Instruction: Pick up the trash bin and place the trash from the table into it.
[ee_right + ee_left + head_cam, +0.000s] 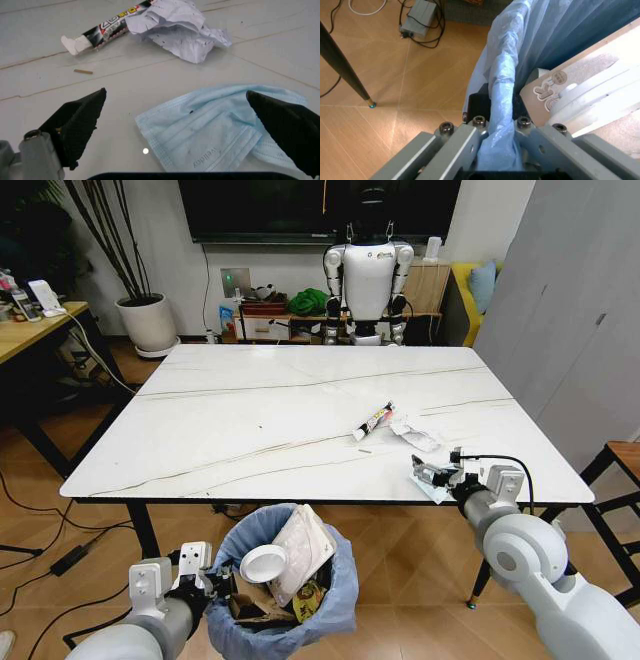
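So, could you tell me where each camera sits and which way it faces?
Head view: high, looking forward and down at the table, both arms showing.
Left wrist view: looks along the left gripper, clamped on the trash bin rim.
Right wrist view: looks down past the open right gripper at the mask.
Shared: tube, crumpled paper.

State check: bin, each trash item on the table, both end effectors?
trash bin: held off the table edge, nearly full
left end effector: shut on the bin's bagged rim
right end effector: open, straddling the mask
face mask: flat on the table, ungrasped
tube: lying on the table
crumpled paper: beside the tube
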